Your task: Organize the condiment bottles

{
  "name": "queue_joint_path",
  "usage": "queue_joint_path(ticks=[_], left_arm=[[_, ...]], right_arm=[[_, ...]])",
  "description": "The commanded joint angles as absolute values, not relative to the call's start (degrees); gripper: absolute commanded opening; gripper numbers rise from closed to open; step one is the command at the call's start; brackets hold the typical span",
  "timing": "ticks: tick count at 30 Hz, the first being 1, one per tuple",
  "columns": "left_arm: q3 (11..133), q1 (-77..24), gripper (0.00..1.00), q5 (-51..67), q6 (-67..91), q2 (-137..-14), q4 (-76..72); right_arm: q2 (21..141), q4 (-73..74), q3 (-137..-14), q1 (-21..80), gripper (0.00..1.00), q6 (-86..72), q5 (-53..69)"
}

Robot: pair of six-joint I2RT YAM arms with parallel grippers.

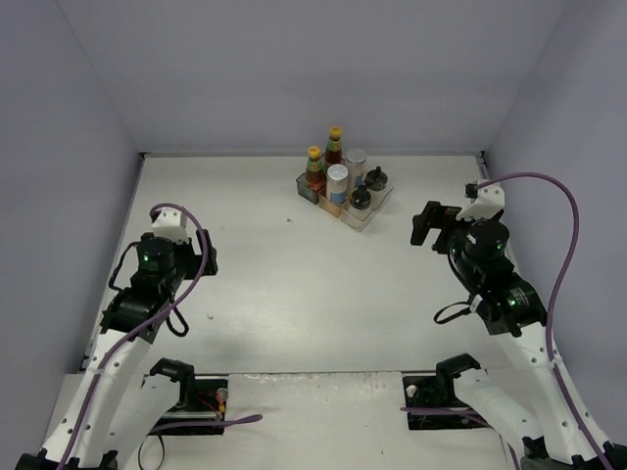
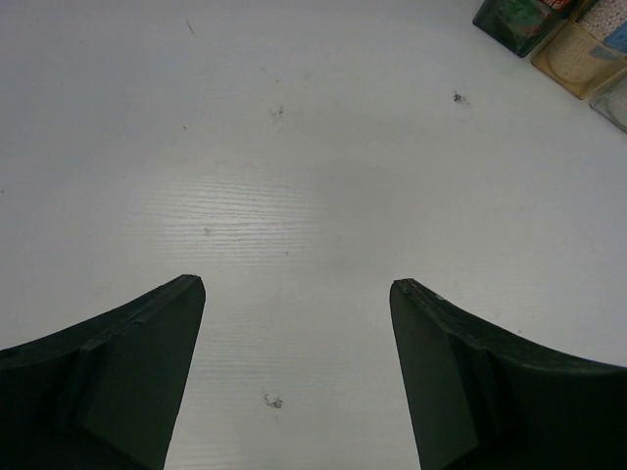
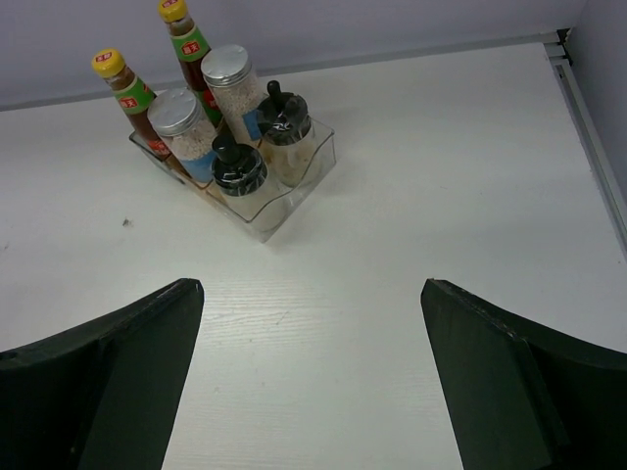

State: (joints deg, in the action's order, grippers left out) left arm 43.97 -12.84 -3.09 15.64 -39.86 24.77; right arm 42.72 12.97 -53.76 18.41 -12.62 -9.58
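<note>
All six condiment bottles stand in the clear stepped rack (image 1: 373, 217) at the back middle of the table. Two red-brown sauce bottles with yellow caps (image 1: 314, 172) (image 1: 334, 145) are at the back, two silver-lidded shakers (image 1: 337, 183) (image 1: 356, 164) in the middle, two black-topped jars (image 1: 361, 196) (image 1: 377, 179) in front. The right wrist view shows them too: sauce bottles (image 3: 130, 96) (image 3: 186, 44), shakers (image 3: 183, 128) (image 3: 234, 87), jars (image 3: 238, 169) (image 3: 284, 130). My right gripper (image 1: 427, 225) (image 3: 312, 286) is open and empty, right of the rack. My left gripper (image 1: 208, 257) (image 2: 297, 284) is open and empty, far left.
The table's white top (image 1: 294, 284) carries a few small dark specks (image 2: 272, 400). Grey walls close the back and both sides. A corner of the rack (image 2: 517, 22) shows at the top right of the left wrist view.
</note>
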Motion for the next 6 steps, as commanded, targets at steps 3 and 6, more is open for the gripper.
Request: queue_joint_path(ticks=[3,6], left_arm=[[45.26,-14.15,0.77,-5.01,15.47,-39.11,22.33],[44.91,-14.85,0.77,-5.01,15.38,-39.02,22.06]], right_arm=[[41.40,8.17,-53.44,18.37,1.00,-12.66,-9.32],[40.08,7.82,-52.82,18.37,1.00,-12.48,-9.49]])
